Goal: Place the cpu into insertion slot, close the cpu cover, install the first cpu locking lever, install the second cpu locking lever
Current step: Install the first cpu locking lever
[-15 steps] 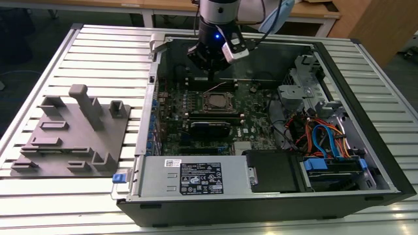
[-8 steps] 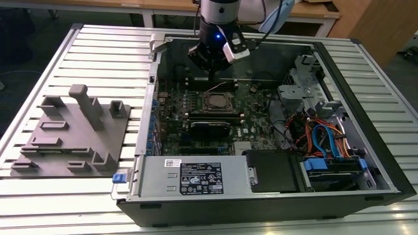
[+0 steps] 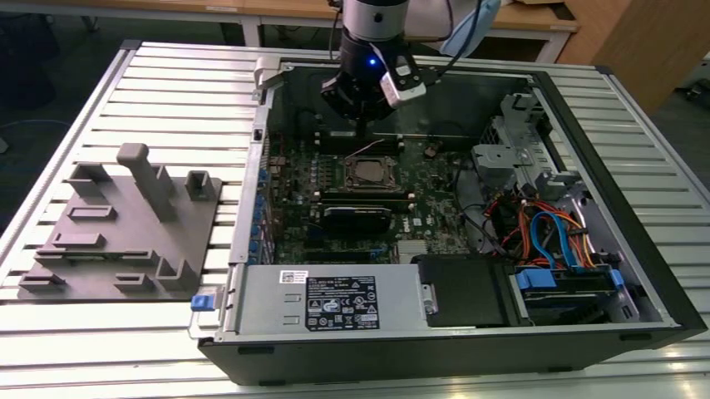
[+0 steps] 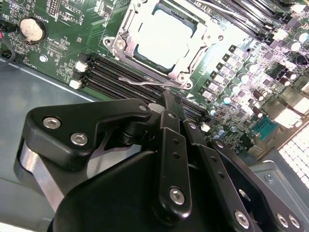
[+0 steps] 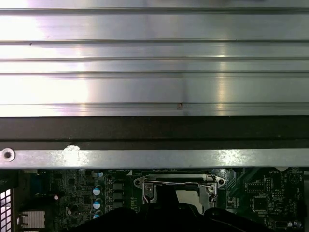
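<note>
Ribbed aluminium bench (image 3: 166, 83) carrying open black computer case (image 3: 444, 366), green motherboard (image 4: 63, 53) inside. Above the board, gripper (image 4: 166, 96), jaws pinched together, nothing seen between them, just beside insertion slot (image 3: 370, 173). There, cpu cover (image 4: 193, 60) down over seated cpu (image 4: 161, 36); wire lever (image 4: 145, 82) alongside.

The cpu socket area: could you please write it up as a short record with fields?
cpu: seated, silvery top showing through the cover window
cpu cover: down flat, framing the cpu
locking lever: wire raised at an angle beside the memory slots; not latched
end effector: shut, tip at that lever; contact unclear
setting: open computer case on slatted table
</note>
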`<state>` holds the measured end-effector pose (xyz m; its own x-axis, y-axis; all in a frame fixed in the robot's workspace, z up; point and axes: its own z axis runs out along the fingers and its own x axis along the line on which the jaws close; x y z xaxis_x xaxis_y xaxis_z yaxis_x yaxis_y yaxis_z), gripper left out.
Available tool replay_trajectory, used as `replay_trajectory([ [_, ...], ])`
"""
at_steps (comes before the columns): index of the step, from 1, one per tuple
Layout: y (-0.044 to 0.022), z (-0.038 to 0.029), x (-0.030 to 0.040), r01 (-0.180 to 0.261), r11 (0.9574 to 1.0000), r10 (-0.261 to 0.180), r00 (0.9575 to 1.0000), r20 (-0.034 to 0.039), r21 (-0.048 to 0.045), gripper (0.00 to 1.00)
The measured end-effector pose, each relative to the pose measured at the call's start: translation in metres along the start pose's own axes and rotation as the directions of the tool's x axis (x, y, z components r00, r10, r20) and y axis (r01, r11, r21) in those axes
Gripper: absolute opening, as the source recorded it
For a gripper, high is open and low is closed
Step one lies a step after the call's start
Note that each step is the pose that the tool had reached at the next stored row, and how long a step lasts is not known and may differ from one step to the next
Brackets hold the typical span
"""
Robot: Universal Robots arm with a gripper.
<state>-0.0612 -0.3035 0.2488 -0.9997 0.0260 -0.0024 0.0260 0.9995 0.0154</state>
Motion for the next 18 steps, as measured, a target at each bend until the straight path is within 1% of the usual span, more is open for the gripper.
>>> replay_trajectory([
  [11,0.0001,0.0000,-0.0027,0.000,1.0000,0.000,1.0000,0.0000,0.0000,0.10],
  [18,0.0000,0.0001,0.0008,0.000,1.0000,0.000,1.0000,0.0000,0.0000,0.10],
])
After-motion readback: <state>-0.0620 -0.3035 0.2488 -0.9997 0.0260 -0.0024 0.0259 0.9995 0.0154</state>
